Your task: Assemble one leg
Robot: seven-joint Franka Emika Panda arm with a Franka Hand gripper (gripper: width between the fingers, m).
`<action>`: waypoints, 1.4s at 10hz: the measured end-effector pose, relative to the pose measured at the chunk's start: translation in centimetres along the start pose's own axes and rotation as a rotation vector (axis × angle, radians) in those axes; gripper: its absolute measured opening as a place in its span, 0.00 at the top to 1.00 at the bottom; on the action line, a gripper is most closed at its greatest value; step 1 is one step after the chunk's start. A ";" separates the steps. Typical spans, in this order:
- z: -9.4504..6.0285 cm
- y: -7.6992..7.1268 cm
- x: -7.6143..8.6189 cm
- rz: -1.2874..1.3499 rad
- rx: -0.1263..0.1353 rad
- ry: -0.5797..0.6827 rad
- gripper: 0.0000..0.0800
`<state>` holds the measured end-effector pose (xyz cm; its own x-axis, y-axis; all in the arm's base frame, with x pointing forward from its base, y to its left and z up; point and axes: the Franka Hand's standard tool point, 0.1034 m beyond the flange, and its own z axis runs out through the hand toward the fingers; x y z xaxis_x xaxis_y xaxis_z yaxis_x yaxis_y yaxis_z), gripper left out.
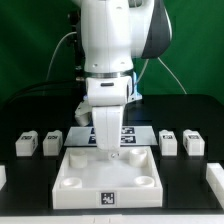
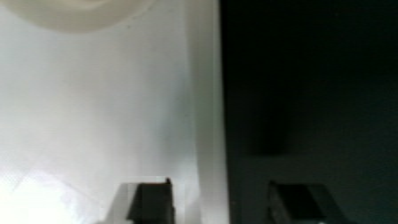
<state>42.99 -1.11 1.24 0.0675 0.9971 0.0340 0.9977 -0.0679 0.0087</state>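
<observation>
Four legs, small white blocks with black-and-white tags, stand on the black table: two at the exterior view's left (image 1: 26,143) (image 1: 51,143) and two at its right (image 1: 168,143) (image 1: 193,143). The large white square tray (image 1: 110,178) lies at the front middle. My gripper (image 1: 107,148) hangs over the tray's back edge, away from every leg. In the wrist view the gripper (image 2: 221,202) is open and empty. One dark fingertip (image 2: 146,200) is over the white tray (image 2: 107,110) and the other is over the black table, with the tray's edge between them. No leg shows in the wrist view.
The marker board (image 1: 135,133) lies flat behind the tray, partly hidden by the arm. A round corner socket (image 2: 80,15) of the tray shows in the wrist view. White pieces sit at the far left (image 1: 3,178) and far right (image 1: 214,178) table edges.
</observation>
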 end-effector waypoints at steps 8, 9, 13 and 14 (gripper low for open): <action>0.0 0.0 -0.1 0.004 0.000 -0.001 0.93; 0.0 0.0 -0.1 0.004 0.000 -0.001 0.93; -0.4 2.2 3.0 -0.004 0.010 0.008 0.93; -0.1 2.5 4.7 0.003 0.006 0.017 0.93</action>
<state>45.82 3.36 1.55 0.0700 0.9962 0.0511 0.9975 -0.0702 0.0023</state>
